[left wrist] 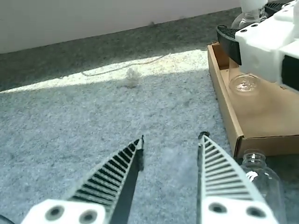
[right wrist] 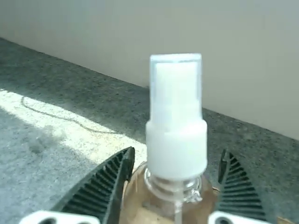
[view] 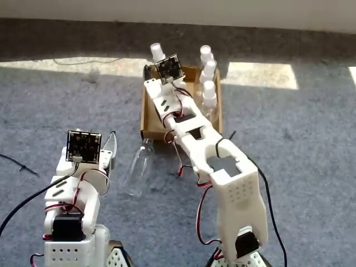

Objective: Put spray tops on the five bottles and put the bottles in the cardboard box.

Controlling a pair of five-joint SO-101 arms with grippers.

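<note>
The held bottle [right wrist: 176, 140], spray top on, stands upright at the far left corner of the box [left wrist: 227, 105]. The right gripper [right wrist: 175, 161] is clamped on it, one finger pressed to each side of its shoulders just below the top. From the left wrist view its base sits low inside the box, close against the left wall; whether it touches the floor I cannot tell.

Three capped bottles [view: 208, 71] stand in a row along the box's right wall, close to one another. The brown floor between that row and the held bottle shows bare, with the right arm stretched above it.

The bare bottle [view: 138, 165], without a top, lies on its side on the carpet [view: 55, 100] just outside the box's near left corner, neck toward the box. The left gripper [left wrist: 170, 138] hangs low over the carpet just beside it, fingers spread apart and holding nothing.

The carpet is grey and nubbly, and runs on left of the box to a pale wall [right wrist: 243, 42]. A sunlit strip [view: 261, 75] crosses it at the box's far end.

Count: five bottles, four capped and one not; one box.
</note>
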